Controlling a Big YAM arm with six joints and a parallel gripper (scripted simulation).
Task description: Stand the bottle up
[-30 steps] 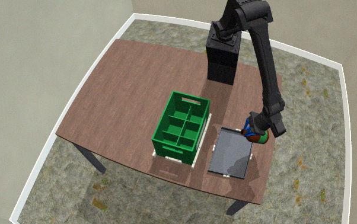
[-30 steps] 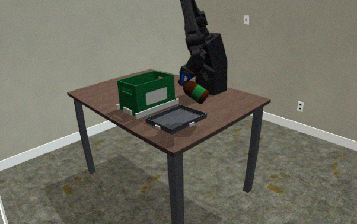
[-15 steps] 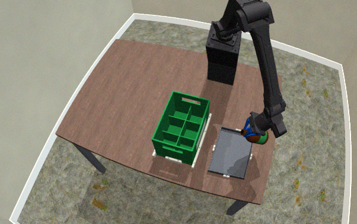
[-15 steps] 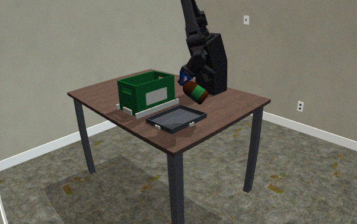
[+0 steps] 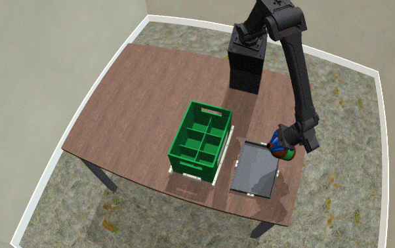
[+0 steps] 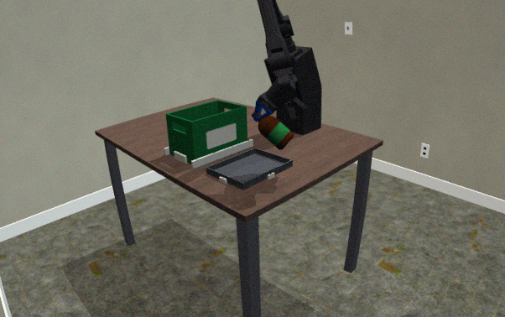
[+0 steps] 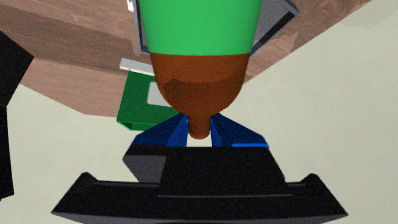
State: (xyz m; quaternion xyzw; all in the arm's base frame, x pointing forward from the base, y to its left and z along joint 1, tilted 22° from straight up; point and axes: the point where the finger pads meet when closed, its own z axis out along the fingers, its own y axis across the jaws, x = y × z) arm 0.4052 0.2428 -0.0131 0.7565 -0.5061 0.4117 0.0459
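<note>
The brown bottle with a green band [image 5: 280,153] [image 6: 270,127] [image 7: 200,75] hangs tilted in the air, neck up toward the crate side and base down and away. My gripper [image 5: 271,144] [image 6: 257,115] [image 7: 199,112] is shut on its neck with the blue fingers. The bottle is above the back right edge of the grey tray [image 5: 256,170] [image 6: 247,163], clear of it. The tray lies flat on the table and holds nothing. The green crate [image 5: 191,171] [image 6: 180,140] [image 7: 134,100] stands upright to the left of the tray.
White strips [image 5: 224,155] [image 6: 223,153] stand along the crate's sides, and small white blocks [image 5: 250,195] [image 6: 271,175] sit around the tray. The wooden table's [image 5: 134,98] [image 6: 327,144] right edge is close to the tray. The black arm pedestal [image 5: 246,70] [image 6: 308,92] stands at the back.
</note>
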